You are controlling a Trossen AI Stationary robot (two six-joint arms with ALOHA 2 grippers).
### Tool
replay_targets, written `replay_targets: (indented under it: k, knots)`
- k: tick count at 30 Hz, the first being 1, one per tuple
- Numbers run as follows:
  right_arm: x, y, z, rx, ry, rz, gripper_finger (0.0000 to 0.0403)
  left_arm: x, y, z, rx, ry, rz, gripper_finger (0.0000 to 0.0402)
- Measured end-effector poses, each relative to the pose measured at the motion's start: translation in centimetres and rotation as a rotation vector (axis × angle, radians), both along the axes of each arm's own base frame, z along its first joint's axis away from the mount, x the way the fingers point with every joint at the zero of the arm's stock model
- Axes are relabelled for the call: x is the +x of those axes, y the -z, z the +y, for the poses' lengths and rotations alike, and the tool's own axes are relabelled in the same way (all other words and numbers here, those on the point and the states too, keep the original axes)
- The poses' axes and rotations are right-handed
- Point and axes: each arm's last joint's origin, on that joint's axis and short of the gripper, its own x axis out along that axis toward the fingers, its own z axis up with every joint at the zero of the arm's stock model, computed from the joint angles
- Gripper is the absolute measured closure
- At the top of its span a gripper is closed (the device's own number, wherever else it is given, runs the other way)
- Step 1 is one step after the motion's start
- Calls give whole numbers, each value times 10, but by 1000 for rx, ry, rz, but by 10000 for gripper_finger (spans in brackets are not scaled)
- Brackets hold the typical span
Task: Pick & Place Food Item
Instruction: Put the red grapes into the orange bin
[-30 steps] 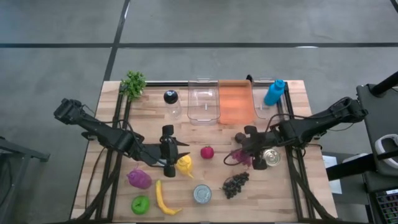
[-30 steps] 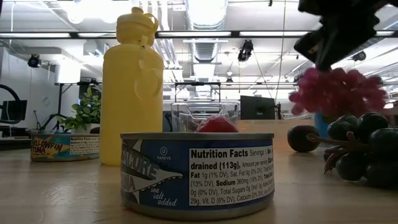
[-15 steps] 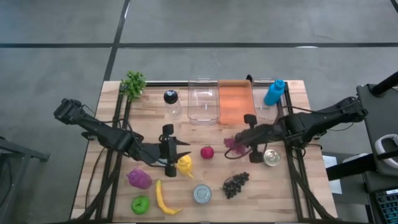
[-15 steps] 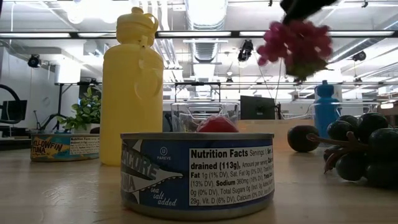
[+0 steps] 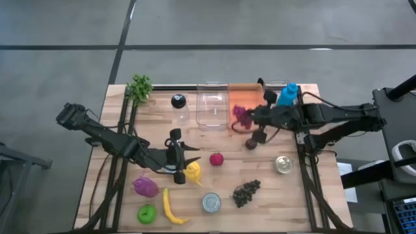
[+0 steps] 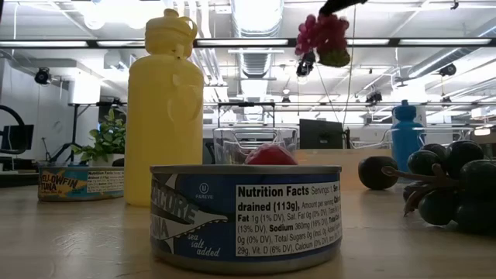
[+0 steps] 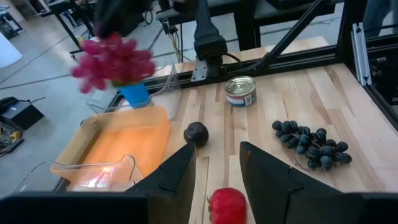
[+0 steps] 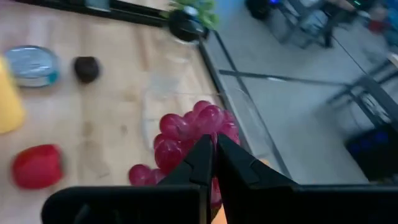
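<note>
At the bench's (image 5: 195,140) near side, the left hand (image 5: 177,162) is parked half apart beside the yellow bottle (image 5: 192,171). Farther back, red grapes (image 5: 242,114) are clamped in the right hand (image 5: 250,117), held aloft just over the orange tray's (image 5: 247,107) edge; release is judged next.

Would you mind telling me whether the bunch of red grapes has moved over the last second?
Yes. Held in the right end effector, the bunch of red grapes went from beside the silver tin can toward the orange tray.
</note>
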Motion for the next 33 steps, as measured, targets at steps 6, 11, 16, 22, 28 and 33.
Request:
replay_targets:
  k: [6,11,16,22,28,33]
  knots:
    - [-2,8,-42,1,185,22,394,0,-1,0,-2,-1,-5,275]
    - [-8,19,-76,10,321,46,394,0,0,0,-1,-2,-4,275]
    - [-14,34,-101,13,433,40,394,0,-1,0,0,-3,-5,275]
    - [-13,59,-122,49,450,-34,394,0,-1,0,2,-2,-5,277]
    - [-17,83,-133,61,486,-27,394,0,-1,0,2,-2,-4,278]
    - [-19,104,-140,71,525,-22,394,0,-1,0,2,-3,-5,277]
